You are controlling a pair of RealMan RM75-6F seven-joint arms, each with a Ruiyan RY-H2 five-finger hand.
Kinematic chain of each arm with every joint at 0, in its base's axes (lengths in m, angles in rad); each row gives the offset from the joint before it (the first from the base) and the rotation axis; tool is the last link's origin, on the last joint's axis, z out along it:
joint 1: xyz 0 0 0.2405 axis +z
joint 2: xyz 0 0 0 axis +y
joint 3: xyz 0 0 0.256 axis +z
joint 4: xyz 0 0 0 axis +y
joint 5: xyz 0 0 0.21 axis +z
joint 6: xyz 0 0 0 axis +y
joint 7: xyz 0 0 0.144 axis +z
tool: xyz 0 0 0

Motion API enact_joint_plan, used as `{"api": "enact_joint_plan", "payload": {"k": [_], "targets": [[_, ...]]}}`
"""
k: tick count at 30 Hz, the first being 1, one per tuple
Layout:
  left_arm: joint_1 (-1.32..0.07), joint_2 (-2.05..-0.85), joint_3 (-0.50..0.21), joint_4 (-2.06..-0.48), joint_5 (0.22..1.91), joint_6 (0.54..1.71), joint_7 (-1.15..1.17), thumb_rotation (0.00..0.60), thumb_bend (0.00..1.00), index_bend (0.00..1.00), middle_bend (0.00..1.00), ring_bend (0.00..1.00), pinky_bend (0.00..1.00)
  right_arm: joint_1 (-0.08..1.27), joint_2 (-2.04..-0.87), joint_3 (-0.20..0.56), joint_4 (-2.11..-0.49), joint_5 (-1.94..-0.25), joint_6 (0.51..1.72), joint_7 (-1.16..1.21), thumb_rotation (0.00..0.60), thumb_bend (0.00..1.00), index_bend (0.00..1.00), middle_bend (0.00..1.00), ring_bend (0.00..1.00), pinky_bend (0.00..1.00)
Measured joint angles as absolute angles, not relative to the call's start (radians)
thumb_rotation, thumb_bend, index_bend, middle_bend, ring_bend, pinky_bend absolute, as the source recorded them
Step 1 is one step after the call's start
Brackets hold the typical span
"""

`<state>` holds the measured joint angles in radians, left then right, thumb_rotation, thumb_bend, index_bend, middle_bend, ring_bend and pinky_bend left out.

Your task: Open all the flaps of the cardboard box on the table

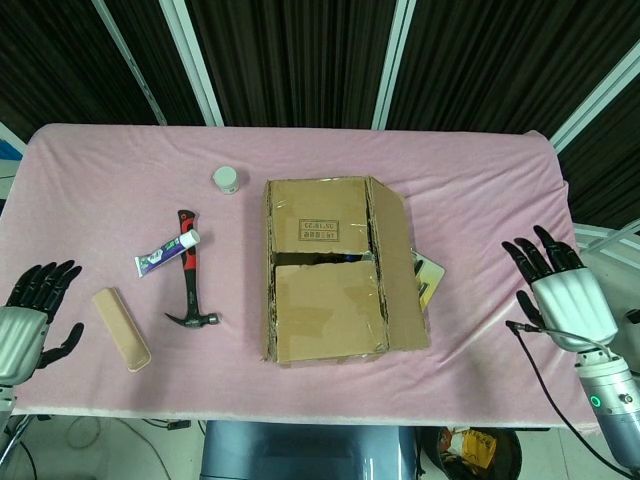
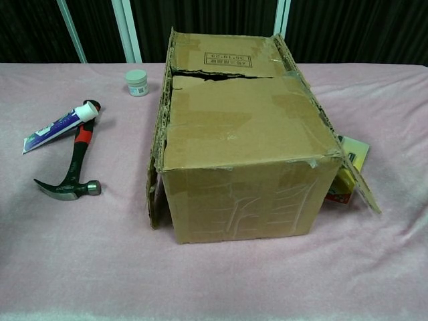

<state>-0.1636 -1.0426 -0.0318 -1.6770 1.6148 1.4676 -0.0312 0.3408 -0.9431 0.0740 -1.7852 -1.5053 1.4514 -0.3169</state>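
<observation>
I had the box [image 1: 325, 268] sitting mid-table on the pink cloth [image 1: 120, 180], its right flap [image 1: 400, 262] hanging down the side and the two top flaps lying flat. My right hand [image 1: 558, 297] hovered well clear with fingers spread wide, empty; my left hand [image 1: 32, 315] likewise.

Cardboard box [image 1: 325, 265]: plain brown, black printed label on top. Tablecloth [image 1: 120, 170]: pink. Hammer [image 1: 188, 285]: red-and-black handle, dark head. Tube [image 1: 165, 254]: white with purple print. Jar [image 1: 226, 180]: pale, whitish lid. Hands [image 1: 560, 300]: white backs, black fingers.
</observation>
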Motion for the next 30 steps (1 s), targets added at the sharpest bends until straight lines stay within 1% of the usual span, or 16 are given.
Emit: {"api": "enact_joint_plan", "payload": {"k": [2, 4, 7, 10, 14, 18, 23, 26, 30], "targets": [[-0.197, -1.010, -0.046, -1.738, 1.598, 1.414, -0.038, 0.600, 0.57, 0.07, 0.10, 0.06, 0.15, 0.328, -0.974, 0.070, -1.764, -1.511, 1.464, -0.312, 0.600, 0.44, 0.15, 0.21, 0.07, 0.25], [-0.244, -0.976, -0.067, -1.793, 1.576, 1.346, -0.040, 0.600, 0.62, 0.07, 0.11, 0.06, 0.17, 0.317, -1.004, 0.069, -1.746, -1.516, 1.478, -0.304, 0.600, 0.44, 0.15, 0.21, 0.07, 0.25], [-0.325, -0.931, -0.107, -1.862, 1.535, 1.238, -0.028, 0.600, 0.68, 0.07, 0.11, 0.06, 0.17, 0.303, -1.040, 0.075, -1.728, -1.519, 1.498, -0.283, 0.600, 0.44, 0.15, 0.21, 0.07, 0.25], [-0.414, -0.900, -0.154, -1.918, 1.476, 1.134, 0.001, 0.600, 0.74, 0.09, 0.12, 0.06, 0.18, 0.292, -1.064, 0.085, -1.715, -1.518, 1.513, -0.259, 0.600, 0.44, 0.15, 0.21, 0.07, 0.25], [-0.520, -0.887, -0.212, -1.959, 1.374, 1.018, 0.037, 0.600, 0.82, 0.11, 0.13, 0.09, 0.21, 0.285, -1.082, 0.094, -1.701, -1.519, 1.520, -0.242, 0.600, 0.44, 0.15, 0.21, 0.07, 0.25], [-0.636, -0.897, -0.263, -1.971, 1.240, 0.892, 0.063, 0.600, 0.85, 0.11, 0.15, 0.10, 0.25, 0.282, -1.090, 0.103, -1.685, -1.517, 1.518, -0.233, 0.600, 0.44, 0.15, 0.21, 0.07, 0.25], [-0.781, -0.925, -0.302, -1.965, 1.076, 0.750, 0.092, 0.600, 0.88, 0.11, 0.18, 0.13, 0.27, 0.277, -1.098, 0.107, -1.674, -1.517, 1.508, -0.217, 0.600, 0.44, 0.15, 0.21, 0.07, 0.25], [-0.863, -0.955, -0.313, -1.950, 0.982, 0.698, 0.117, 0.600, 0.89, 0.13, 0.20, 0.15, 0.28, 0.275, -1.101, 0.110, -1.669, -1.518, 1.506, -0.212, 0.600, 0.44, 0.15, 0.21, 0.07, 0.25], [-0.964, -1.002, -0.311, -1.928, 0.855, 0.667, 0.163, 0.600, 0.90, 0.13, 0.22, 0.17, 0.28, 0.272, -1.101, 0.119, -1.666, -1.513, 1.507, -0.200, 0.600, 0.44, 0.15, 0.21, 0.07, 0.25]]}}
